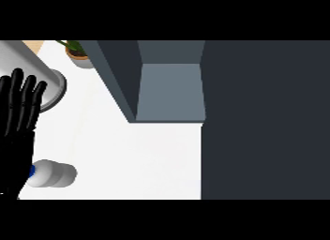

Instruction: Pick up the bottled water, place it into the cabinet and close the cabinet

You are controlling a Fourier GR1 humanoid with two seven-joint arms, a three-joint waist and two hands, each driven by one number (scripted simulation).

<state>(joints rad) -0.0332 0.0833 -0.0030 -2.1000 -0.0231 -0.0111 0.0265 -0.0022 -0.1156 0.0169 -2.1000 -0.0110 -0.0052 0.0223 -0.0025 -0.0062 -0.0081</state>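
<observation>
The bottled water [55, 174], pale with a blue cap, stands upright on the white counter [147, 159] at the lower left. Its cap end is partly hidden behind my left hand [12, 117]. That hand rests open along the left edge, fingers straight and pointing up, holding nothing. The cabinet [171, 91] stands open at the top centre and its grey inside shows with nothing in it. Its dark door [272, 119] fills the right side of the view. My right hand does not show.
A grey round vessel [54, 86] sits at the upper left, just right of my fingertips. A potted plant [78, 51] stands behind it, next to the cabinet's left wall [116, 79].
</observation>
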